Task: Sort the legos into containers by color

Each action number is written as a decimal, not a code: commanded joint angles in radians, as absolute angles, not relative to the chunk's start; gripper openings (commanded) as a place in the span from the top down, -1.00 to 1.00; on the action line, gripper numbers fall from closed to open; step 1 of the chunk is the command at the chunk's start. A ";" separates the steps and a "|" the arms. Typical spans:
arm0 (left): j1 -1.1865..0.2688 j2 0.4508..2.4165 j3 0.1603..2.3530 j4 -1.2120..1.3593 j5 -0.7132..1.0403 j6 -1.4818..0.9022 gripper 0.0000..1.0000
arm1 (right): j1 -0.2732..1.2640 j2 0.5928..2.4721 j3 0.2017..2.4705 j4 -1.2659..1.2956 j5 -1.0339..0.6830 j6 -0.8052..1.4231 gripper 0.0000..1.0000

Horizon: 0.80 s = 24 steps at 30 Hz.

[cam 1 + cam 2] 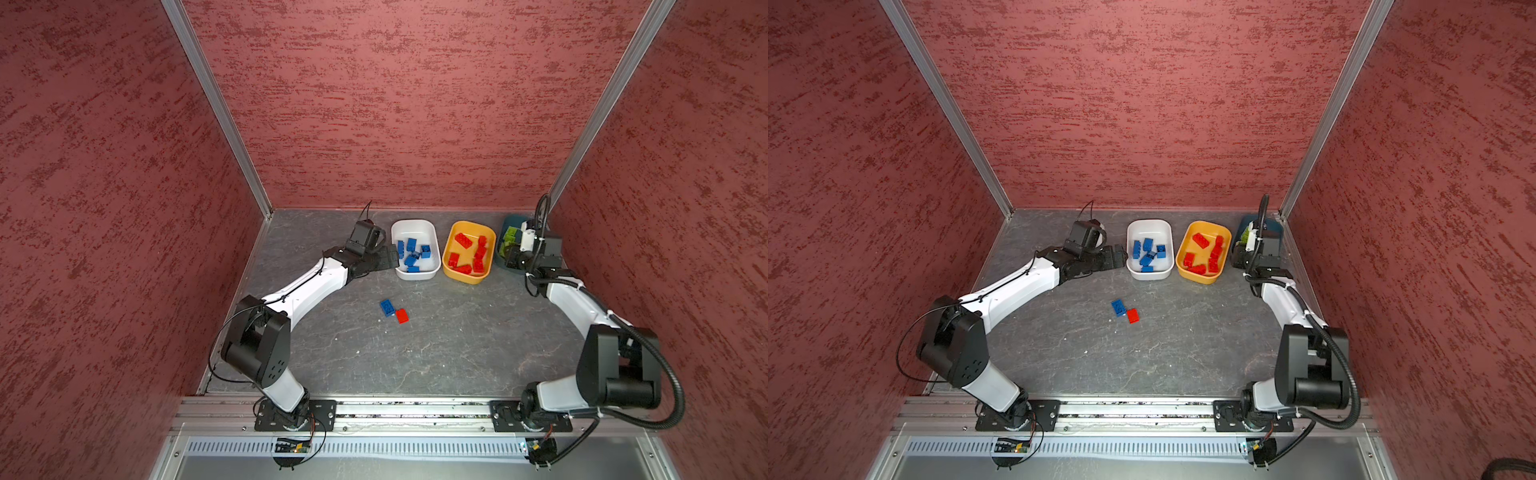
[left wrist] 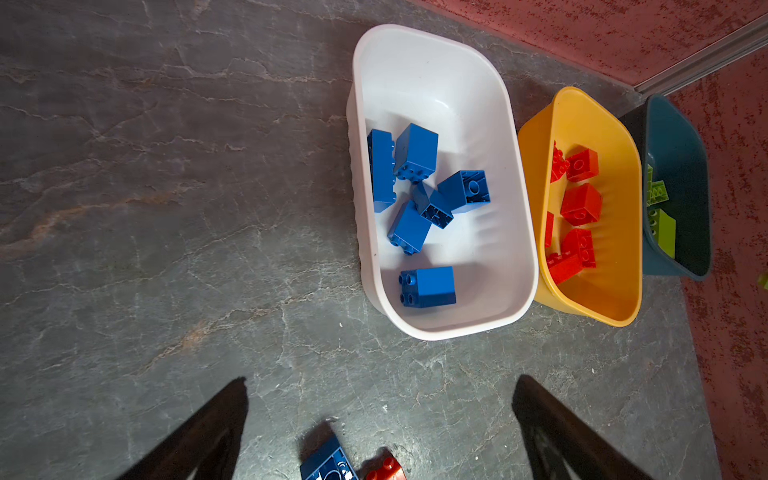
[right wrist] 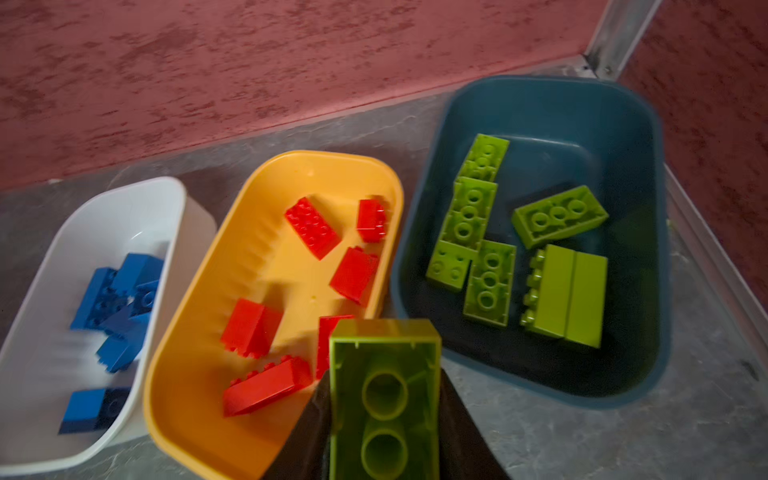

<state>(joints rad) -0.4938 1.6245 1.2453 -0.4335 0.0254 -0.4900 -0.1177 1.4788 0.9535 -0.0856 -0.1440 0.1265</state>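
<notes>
L claw (image 2: 380, 380) wide open; R claw (image 3: 384, 374) clamped; arms stretched fwd.

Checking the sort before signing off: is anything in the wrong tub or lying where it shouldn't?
No tub shows a wrong colour: white tub blue, yellow tub red, teal tub green. Unsorted: a blue brick and a red brick lie side by side on the table, outside the tubs. The right gripper holds a green brick.
</notes>
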 commanded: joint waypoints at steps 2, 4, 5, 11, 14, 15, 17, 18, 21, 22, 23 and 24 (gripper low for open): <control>-0.495 1.620 1.228 -0.465 0.034 -0.517 -0.99 | -0.180 1.573 1.061 -0.131 -0.067 0.137 0.42; -0.500 1.607 1.206 -0.474 0.016 -0.535 -0.99 | -0.202 1.635 1.121 -0.150 -0.035 0.111 0.42; -0.504 1.598 1.192 -0.474 0.006 -0.545 -0.99 | -0.211 1.665 1.150 -0.161 -0.025 0.099 0.42; -0.540 1.554 1.134 -0.508 0.006 -0.569 -0.99 | -0.244 1.870 1.344 -0.237 -0.033 0.053 0.38; -0.575 1.550 1.117 -0.552 -0.006 -0.583 -0.99 | -0.245 1.968 1.462 -0.301 -0.045 0.056 0.35; -0.585 1.551 1.111 -0.570 -0.015 -0.592 -0.99 | -0.245 1.996 1.495 -0.316 -0.041 0.061 0.35; -0.599 1.553 1.101 -0.590 -0.020 -0.607 -0.99 | -0.244 2.041 1.547 -0.332 -0.022 0.072 0.35; -0.606 1.554 1.092 -0.597 -0.025 -0.617 -0.99 | -0.244 2.061 1.568 -0.339 -0.018 0.078 0.35; -0.612 1.561 1.080 -0.605 -0.025 -0.639 -0.99 | -0.245 2.113 1.634 -0.358 -0.037 0.101 0.31; -0.612 1.565 1.081 -0.606 -0.025 -0.642 -0.99 | -0.244 2.126 1.651 -0.367 -0.028 0.113 0.30; -0.612 1.570 1.084 -0.606 -0.024 -0.643 -0.99 | -0.244 2.144 1.675 -0.379 -0.004 0.131 0.27; -0.612 1.575 1.090 -0.606 -0.022 -0.643 -0.99 | -0.244 2.160 1.698 -0.394 0.027 0.150 0.23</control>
